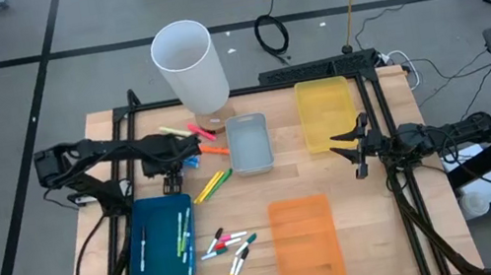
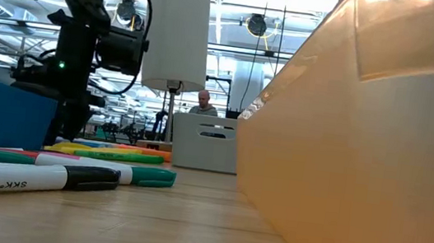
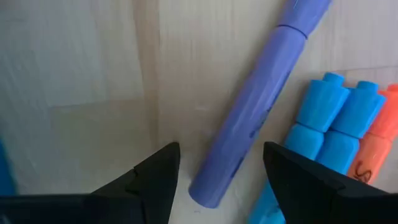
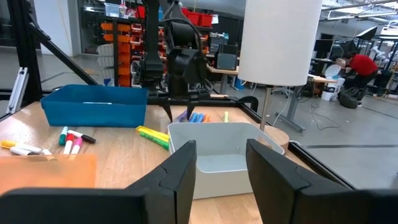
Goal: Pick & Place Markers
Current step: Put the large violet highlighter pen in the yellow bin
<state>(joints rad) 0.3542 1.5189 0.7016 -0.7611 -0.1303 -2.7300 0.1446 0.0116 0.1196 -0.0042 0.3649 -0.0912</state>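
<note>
Wooden table (image 1: 361,228); purple marker (image 3: 249,118) cut off between open left gripper (image 3: 217,180).

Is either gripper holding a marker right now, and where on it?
Nothing is held. The left gripper is open, its fingers either side of the purple marker lying on the wooden table. The right gripper is open and empty.

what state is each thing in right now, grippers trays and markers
left gripper: open, fingers either side of the purple marker, not closed on it
purple marker: lying flat on the table
right gripper: open, holding nothing, by the yellow tray
blue tray: holds a few markers
grey tray: looks empty
orange tray: looks empty
white cylinder: upright
</note>
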